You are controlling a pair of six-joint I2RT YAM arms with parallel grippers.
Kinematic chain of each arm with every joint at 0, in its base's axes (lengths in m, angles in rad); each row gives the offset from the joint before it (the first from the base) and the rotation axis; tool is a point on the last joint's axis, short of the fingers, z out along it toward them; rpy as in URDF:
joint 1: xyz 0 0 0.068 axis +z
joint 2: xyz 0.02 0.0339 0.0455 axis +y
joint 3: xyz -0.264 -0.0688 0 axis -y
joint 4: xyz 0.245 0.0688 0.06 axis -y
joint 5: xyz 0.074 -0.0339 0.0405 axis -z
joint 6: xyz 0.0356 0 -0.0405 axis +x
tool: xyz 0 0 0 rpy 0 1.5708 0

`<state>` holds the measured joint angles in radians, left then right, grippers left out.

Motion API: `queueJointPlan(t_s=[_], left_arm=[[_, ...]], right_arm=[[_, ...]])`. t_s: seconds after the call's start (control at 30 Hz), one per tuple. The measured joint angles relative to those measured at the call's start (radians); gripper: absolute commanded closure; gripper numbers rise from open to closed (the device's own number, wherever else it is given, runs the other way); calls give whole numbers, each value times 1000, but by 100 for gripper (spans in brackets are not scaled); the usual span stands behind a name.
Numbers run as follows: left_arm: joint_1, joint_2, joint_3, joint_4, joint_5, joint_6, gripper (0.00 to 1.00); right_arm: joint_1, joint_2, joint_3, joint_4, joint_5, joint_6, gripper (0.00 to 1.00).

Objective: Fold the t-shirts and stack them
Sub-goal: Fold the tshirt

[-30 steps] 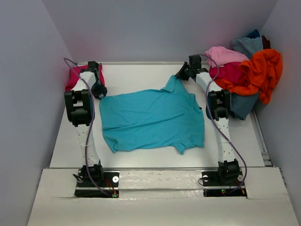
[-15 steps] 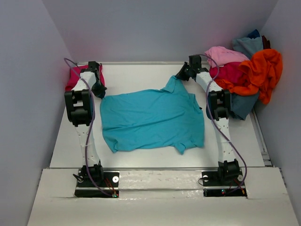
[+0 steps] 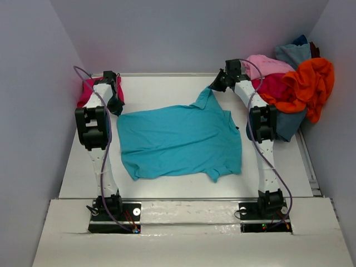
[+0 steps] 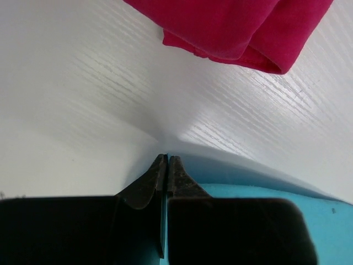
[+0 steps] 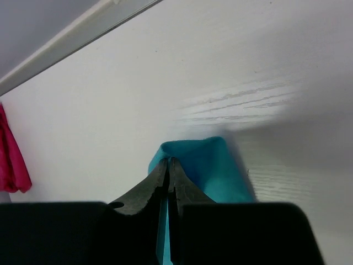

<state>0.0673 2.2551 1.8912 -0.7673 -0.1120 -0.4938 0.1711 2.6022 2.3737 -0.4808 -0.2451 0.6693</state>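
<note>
On the white tabletop (image 3: pixel 167 89), spread nearly flat between the two end effectors: a turquoise t-shirt (image 3: pixel 181 139). Pinched at one far corner by the right end effector (image 3: pixel 216 86), fully closed, with the cloth drawn up into a small peak right at the tips. From the right wrist, black fingers (image 5: pixel 146 190) pressed together, a thin turquoise line in the seam between them, more turquoise bunched just beyond. Gripped at the opposite far corner by the left end effector (image 3: pixel 115 103), likewise closed tight. From the left wrist, fingers (image 4: pixel 144 190) meeting at the tips, a sliver of turquoise between them, the shirt's edge running off just beside. Beyond the left end effector, near but apart from it, a magenta t-shirt (image 4: pixel 237 27) at the tabletop's far corner. Past the right end effector, on its outer side, a loose heap: light pink t-shirt (image 3: pixel 264 64) closest, crimson t-shirt (image 3: pixel 272 86) under that, orange t-shirt (image 3: pixel 311 83) draped over the outside, dusty blue t-shirt (image 3: pixel 292 53) at the back.
</note>
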Motion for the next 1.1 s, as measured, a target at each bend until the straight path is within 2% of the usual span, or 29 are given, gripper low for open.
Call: queueJointPlan(t_s=[0.43,0.67,0.83,1.1], left_arm=[[-9,-39,20,-49,-12,21,94],[-20,-61,35,-90,-14,34,94],[-29,-134,-25,-91,-3,34,94],[-47,-214,-137,-83,11,34,94]], right_arm=[[0,-158,-79,-63,-3,-26,93],[0,-210,-101,-188,5,-38,93],[0,-330,-197,-256,16,-48,93],[0,-450,-234,-346,39,-61,93]])
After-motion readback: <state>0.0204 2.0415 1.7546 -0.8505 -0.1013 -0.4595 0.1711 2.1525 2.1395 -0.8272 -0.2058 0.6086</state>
